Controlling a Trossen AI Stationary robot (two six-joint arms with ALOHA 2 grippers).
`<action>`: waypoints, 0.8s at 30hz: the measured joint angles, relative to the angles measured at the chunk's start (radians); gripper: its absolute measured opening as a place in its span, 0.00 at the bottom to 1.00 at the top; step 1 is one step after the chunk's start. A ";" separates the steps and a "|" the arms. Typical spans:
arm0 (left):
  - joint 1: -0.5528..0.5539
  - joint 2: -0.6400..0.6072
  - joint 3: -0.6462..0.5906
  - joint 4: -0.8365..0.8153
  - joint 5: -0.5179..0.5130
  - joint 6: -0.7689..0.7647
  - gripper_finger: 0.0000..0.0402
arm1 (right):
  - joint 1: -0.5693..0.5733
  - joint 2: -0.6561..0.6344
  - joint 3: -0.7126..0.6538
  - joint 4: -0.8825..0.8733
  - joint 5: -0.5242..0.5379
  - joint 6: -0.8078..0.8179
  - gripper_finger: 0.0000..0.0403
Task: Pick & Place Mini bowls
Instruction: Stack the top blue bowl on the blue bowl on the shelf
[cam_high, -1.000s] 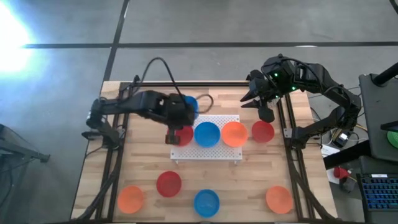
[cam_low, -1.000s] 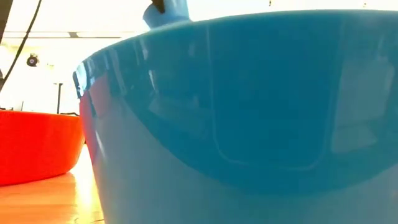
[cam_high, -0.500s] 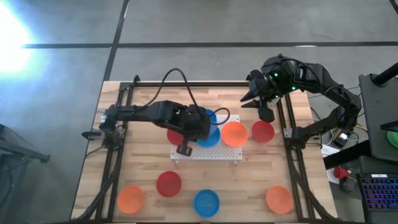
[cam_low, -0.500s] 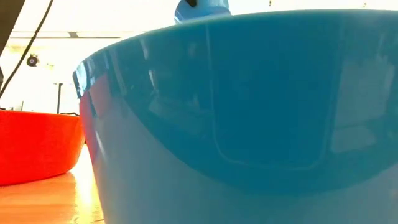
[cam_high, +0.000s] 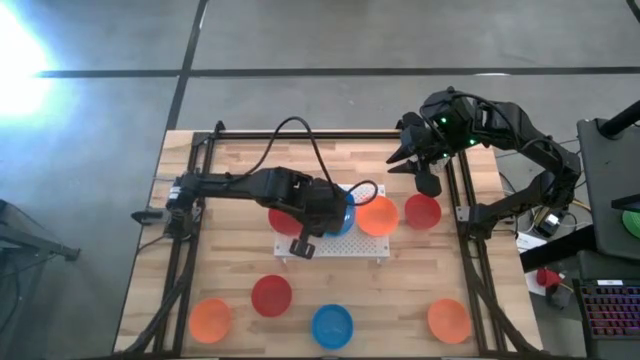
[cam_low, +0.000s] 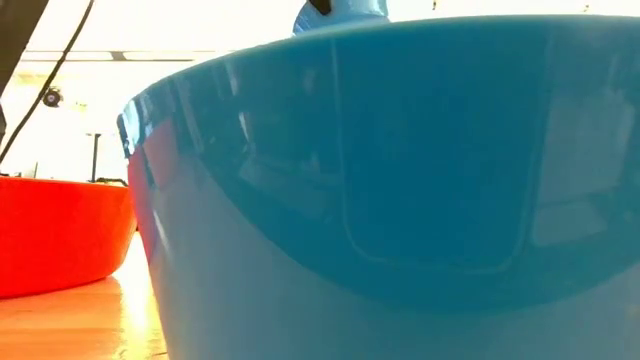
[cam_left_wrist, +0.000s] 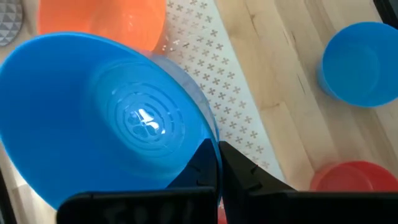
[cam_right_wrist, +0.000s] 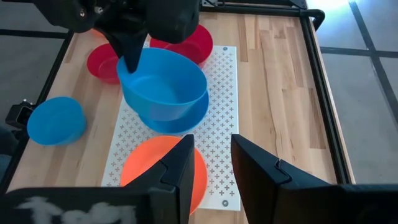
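Observation:
My left gripper (cam_high: 322, 220) is over the middle of the white perforated board (cam_high: 345, 247), shut on a blue mini bowl (cam_right_wrist: 163, 82). That bowl sits just over a second blue bowl (cam_right_wrist: 186, 118), which rests on the board; whether the two touch I cannot tell. An orange bowl (cam_high: 377, 215) and a red bowl (cam_high: 283, 218) rest on the board on either side. Another red bowl (cam_high: 422, 211) stands right of the board. My right gripper (cam_high: 428, 182) waits open above the table's far right part. My left gripper pinches the held blue bowl's rim (cam_left_wrist: 210, 138) on its near-left side, one finger inside the bowl and one outside. The fingers (cam_right_wrist: 130, 59) come from above, pointing down. The bowl stays open side up, slightly tilted, over the lower blue bowl.
Along the near edge stand an orange bowl (cam_high: 210, 318), a red bowl (cam_high: 271, 295), a blue bowl (cam_high: 332, 325) that fills the low view, and another orange bowl (cam_high: 448, 320). Dark frame rails (cam_high: 187, 260) run down both table sides. A cable (cam_high: 290, 130) loops over the left arm.
My left gripper has carried the blue bowl from the board's far left corner toward the right and slightly nearer, stopping over the blue bowl in the board's middle. It stayed shut on the rim. The move slowed in the last half second.

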 joint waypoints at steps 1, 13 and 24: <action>0.000 0.000 -0.001 -0.002 0.001 0.000 0.00 | 0.000 0.000 0.000 0.000 0.000 0.000 0.25; 0.000 0.000 -0.005 -0.030 0.002 -0.035 0.00 | 0.000 0.000 0.000 0.000 0.000 0.001 0.25; 0.000 0.000 -0.021 -0.026 0.003 -0.062 0.00 | 0.000 0.000 0.000 0.000 0.000 0.001 0.25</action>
